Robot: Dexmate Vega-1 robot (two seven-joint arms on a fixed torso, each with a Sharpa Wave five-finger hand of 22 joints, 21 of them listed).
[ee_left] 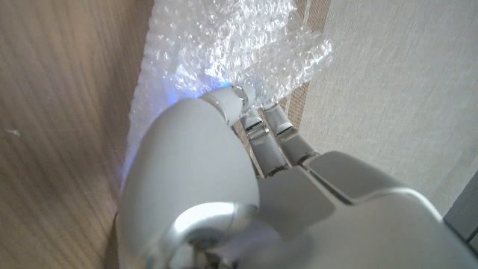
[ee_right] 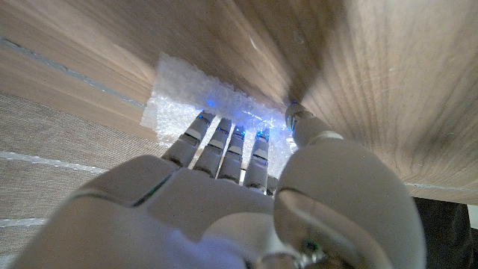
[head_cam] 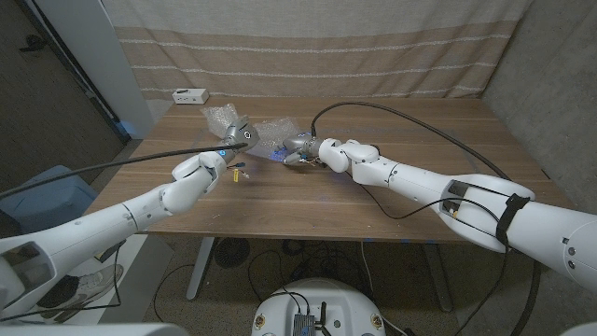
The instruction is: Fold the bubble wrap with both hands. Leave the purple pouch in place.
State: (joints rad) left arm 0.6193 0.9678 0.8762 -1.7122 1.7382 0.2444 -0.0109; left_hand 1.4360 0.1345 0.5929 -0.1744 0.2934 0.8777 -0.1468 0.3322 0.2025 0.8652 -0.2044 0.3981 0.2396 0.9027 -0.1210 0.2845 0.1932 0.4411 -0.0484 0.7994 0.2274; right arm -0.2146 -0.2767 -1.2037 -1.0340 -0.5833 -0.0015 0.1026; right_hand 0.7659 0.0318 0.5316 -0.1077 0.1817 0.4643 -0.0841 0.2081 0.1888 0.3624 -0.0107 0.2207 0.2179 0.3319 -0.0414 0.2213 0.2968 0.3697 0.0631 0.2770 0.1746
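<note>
Across the far middle of the wooden table (head_cam: 392, 201), the bubble wrap (head_cam: 250, 131) lies as a crumpled sheet with its long axis running side to side, from a raised clump at its left end toward the right hand. Both hands have reached it, one at each end, so neither is clearly nearer; the fold will likely turn on bringing one end over the other along that axis.

Right hand (head_cam: 322, 154) meets the wrap's right end. Its wrist view shows the fingers (ee_right: 224, 146) stretched out over the sheet, thumb alongside, lit blue at the tips; whether they pinch the plastic or only press on it cannot be told.

Left hand (head_cam: 207, 168) sits at the near left edge. Its wrist view shows fingers (ee_left: 272, 138) reaching up against the wrap; a firm grip cannot be confirmed.

No purple pouch can be made out; it may lie under the wrap.

Behind, a small white box (head_cam: 189, 95) stands at the far left corner, well apart. A black cable (head_cam: 401, 117) loops over the table's right half toward the right arm, and a small yellowish tag hangs from the wires at the left wrist.
</note>
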